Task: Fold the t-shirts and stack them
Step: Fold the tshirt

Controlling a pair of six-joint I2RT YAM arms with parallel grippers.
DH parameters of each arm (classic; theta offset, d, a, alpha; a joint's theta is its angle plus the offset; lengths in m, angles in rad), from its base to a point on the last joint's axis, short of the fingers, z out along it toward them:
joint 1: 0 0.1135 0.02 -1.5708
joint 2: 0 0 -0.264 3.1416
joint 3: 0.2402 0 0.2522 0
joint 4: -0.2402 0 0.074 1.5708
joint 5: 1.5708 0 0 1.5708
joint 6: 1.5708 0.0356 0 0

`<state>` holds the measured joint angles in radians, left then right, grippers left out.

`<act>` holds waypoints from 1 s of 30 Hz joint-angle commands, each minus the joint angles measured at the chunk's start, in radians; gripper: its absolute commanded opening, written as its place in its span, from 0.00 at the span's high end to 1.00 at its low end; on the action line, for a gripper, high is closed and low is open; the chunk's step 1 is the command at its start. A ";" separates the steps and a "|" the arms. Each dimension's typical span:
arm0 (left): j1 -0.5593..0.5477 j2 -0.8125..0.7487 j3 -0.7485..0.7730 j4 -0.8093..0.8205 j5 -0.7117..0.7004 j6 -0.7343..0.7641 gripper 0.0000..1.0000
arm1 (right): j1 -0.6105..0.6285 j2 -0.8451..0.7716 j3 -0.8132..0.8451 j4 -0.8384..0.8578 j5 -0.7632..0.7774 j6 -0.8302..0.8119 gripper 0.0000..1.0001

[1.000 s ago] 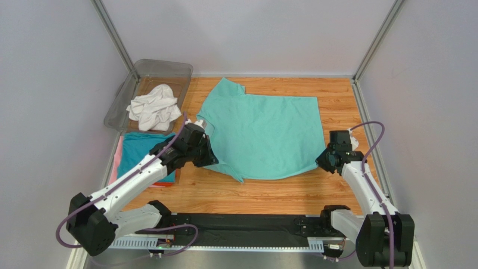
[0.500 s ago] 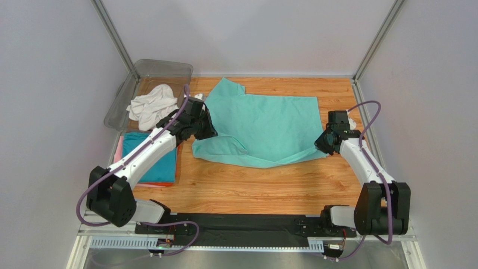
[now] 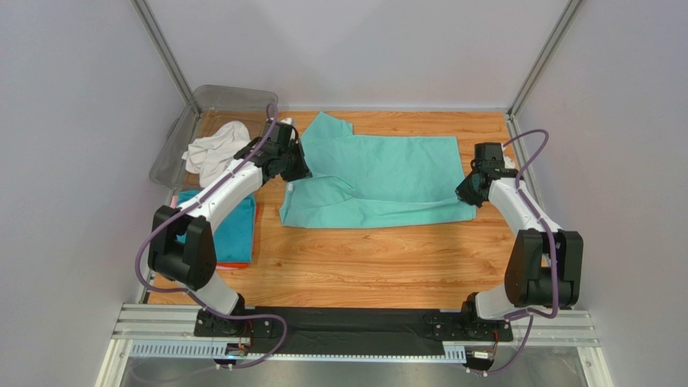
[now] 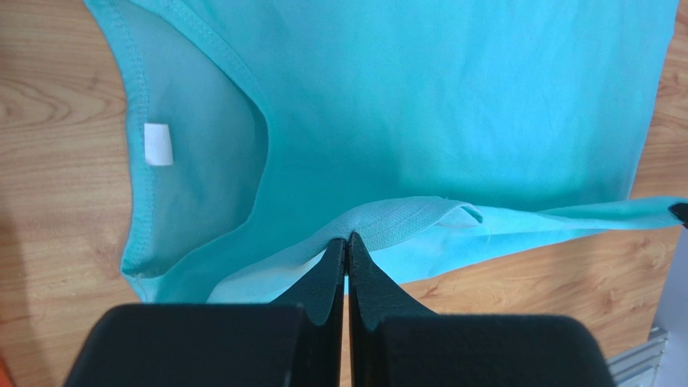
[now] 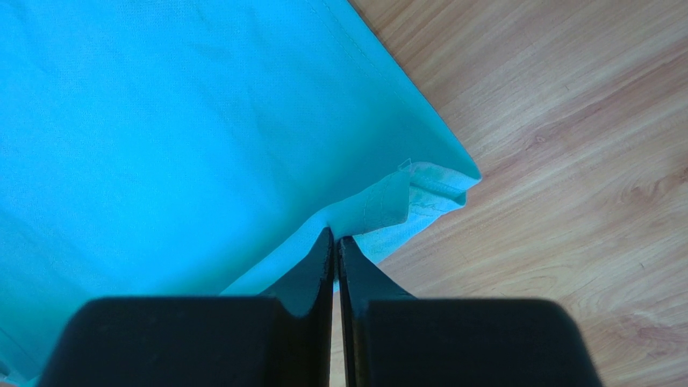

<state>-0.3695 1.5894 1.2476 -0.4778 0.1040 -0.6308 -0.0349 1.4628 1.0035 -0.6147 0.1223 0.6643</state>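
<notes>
A mint green t-shirt [image 3: 379,173] lies on the wooden table, its near part doubled over toward the back. My left gripper [image 3: 299,172] is shut on a hem fold at the shirt's left side [image 4: 404,214], near the neck opening with its white label [image 4: 158,144]. At the right side, my right gripper [image 3: 466,196] is shut on the doubled hem corner [image 5: 388,201]. A crumpled white t-shirt [image 3: 214,149] lies in the clear bin. On the left, a folded teal-blue t-shirt [image 3: 230,230] tops a pile with pink and orange edges showing.
The clear plastic bin [image 3: 234,98] stands at the back left corner. Grey walls and metal posts close in the table on three sides. Bare wood [image 3: 379,258] runs between the mint shirt and the arm bases.
Both arms have swung away from their bases toward the back, carrying the mint shirt's near edge up and over. The shirt now covers about three quarters of the depth it did.
</notes>
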 commanded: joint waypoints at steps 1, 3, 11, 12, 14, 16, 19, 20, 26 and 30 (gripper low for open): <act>0.015 0.032 0.070 0.034 0.000 0.033 1.00 | -0.008 0.028 0.059 0.035 0.017 -0.014 0.98; 0.021 0.056 0.084 0.039 -0.018 0.036 1.00 | -0.011 0.051 0.069 0.035 0.014 -0.017 0.98; 0.030 0.162 0.157 0.070 -0.050 0.063 1.00 | -0.016 0.126 0.106 0.049 0.016 -0.011 0.97; 0.032 0.175 0.167 0.076 -0.047 0.066 1.00 | -0.017 0.134 0.110 0.050 0.016 -0.011 0.97; 0.034 0.216 0.196 0.093 -0.041 0.077 1.00 | -0.020 0.157 0.119 0.055 0.022 -0.009 0.96; 0.035 0.251 0.245 0.082 -0.061 0.080 1.00 | -0.022 0.186 0.138 0.066 0.043 -0.015 0.91; 0.044 0.337 0.312 0.036 -0.079 0.088 0.87 | -0.036 0.241 0.191 0.070 0.083 -0.041 0.73; 0.050 0.351 0.332 0.022 -0.082 0.091 0.75 | -0.045 0.252 0.207 0.067 0.082 -0.048 0.58; 0.058 0.342 0.395 -0.022 -0.086 0.082 0.07 | -0.046 0.226 0.270 0.029 0.054 -0.097 0.00; 0.057 0.278 0.311 0.005 0.008 0.062 0.00 | -0.040 0.127 0.190 0.059 -0.057 -0.117 0.00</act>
<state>-0.3119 1.9541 1.5944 -0.4870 0.0441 -0.5621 -0.0799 1.6844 1.2217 -0.5831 0.1387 0.5827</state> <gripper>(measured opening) 0.993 0.998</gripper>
